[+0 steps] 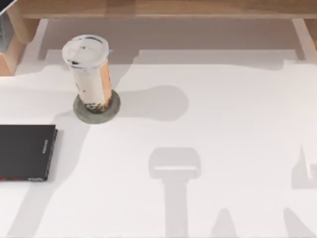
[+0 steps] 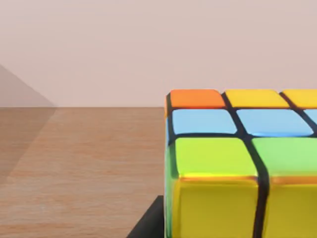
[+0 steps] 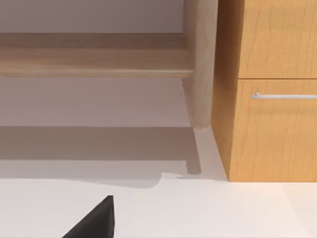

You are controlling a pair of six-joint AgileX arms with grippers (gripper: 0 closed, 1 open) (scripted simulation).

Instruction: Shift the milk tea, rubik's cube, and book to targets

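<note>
The milk tea, a tall white and orange cup with a white lid, stands upright on the round grey-green target disc at the table's back left. The flat black book lies at the left edge, partly cut off by the picture. The rubik's cube sits very close in the left wrist view, with a dark shape under its near corner. A dark part of my right gripper shows low in the right wrist view.
A wooden shelf rail runs along the back of the white table. A wooden cabinet with a metal handle and a round wooden leg stand ahead in the right wrist view. Arm shadows fall on the table's front.
</note>
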